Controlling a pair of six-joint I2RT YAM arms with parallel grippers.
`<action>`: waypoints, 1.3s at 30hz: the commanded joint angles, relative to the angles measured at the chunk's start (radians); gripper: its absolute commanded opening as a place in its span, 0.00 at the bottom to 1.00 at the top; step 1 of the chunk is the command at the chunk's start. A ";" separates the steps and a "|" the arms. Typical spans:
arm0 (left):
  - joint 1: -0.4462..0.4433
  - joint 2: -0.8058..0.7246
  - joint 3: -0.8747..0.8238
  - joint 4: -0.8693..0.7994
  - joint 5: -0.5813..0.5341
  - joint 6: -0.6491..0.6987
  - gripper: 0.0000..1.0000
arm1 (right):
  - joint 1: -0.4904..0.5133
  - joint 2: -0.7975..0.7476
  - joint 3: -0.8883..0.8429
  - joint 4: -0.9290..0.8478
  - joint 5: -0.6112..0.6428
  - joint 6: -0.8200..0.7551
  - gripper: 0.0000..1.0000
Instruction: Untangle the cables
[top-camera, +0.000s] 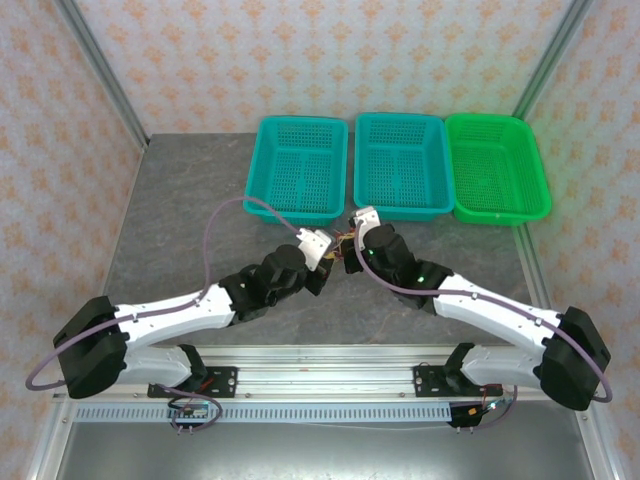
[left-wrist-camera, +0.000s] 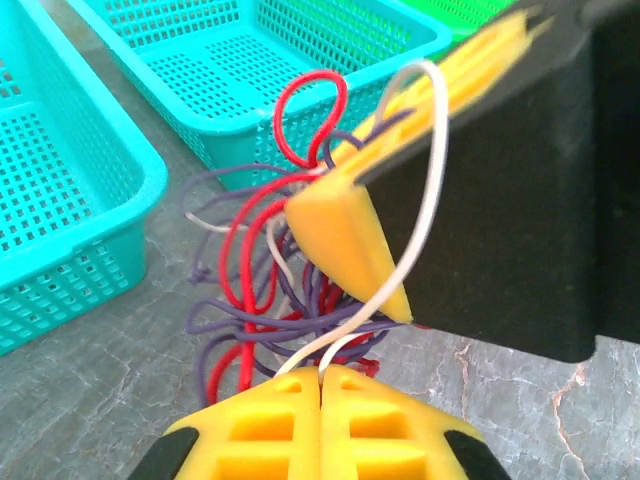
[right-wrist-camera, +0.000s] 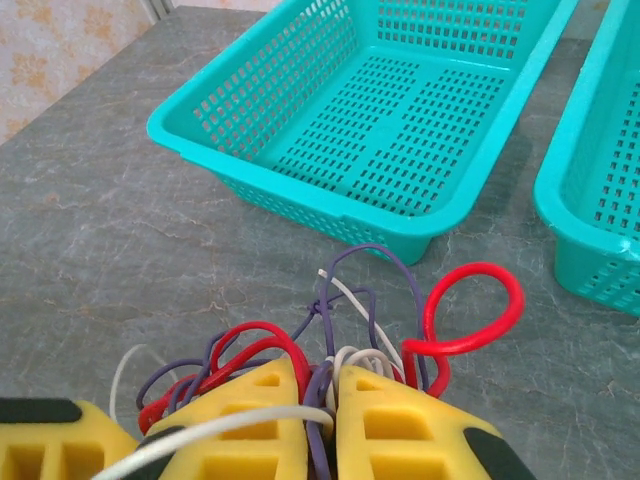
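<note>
1. The left arm (top-camera: 190, 305) and the right arm (top-camera: 490, 305) both stretch forward and inward from their bases. Their wrists meet over the middle of the grey table (top-camera: 180, 220), just in front of the teal baskets (top-camera: 295, 217).
2. The left gripper (left-wrist-camera: 320, 385) has its yellow fingers pressed together, pinching a white strand of the cables (left-wrist-camera: 255, 290).
3. The right gripper (right-wrist-camera: 332, 405) is clamped on the same bundle, with purple and white strands caught between its fingers.
4. The cables form a knot of red, purple and white wire between the two grippers, which sit almost tip to tip. I cannot tell whether the knot touches the table.
5. A green basket (top-camera: 540, 205) stands right of the teal ones.
</note>
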 joint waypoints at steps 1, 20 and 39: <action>0.000 -0.053 0.009 0.051 -0.063 -0.006 0.00 | 0.004 0.002 -0.026 -0.001 0.041 0.007 0.00; 0.009 -0.314 -0.119 -0.097 -0.050 -0.019 0.48 | -0.003 0.070 -0.009 -0.019 0.206 0.020 0.01; 0.101 -0.066 0.078 -0.138 0.143 0.202 0.52 | -0.001 0.052 0.046 0.011 -0.130 -0.025 0.00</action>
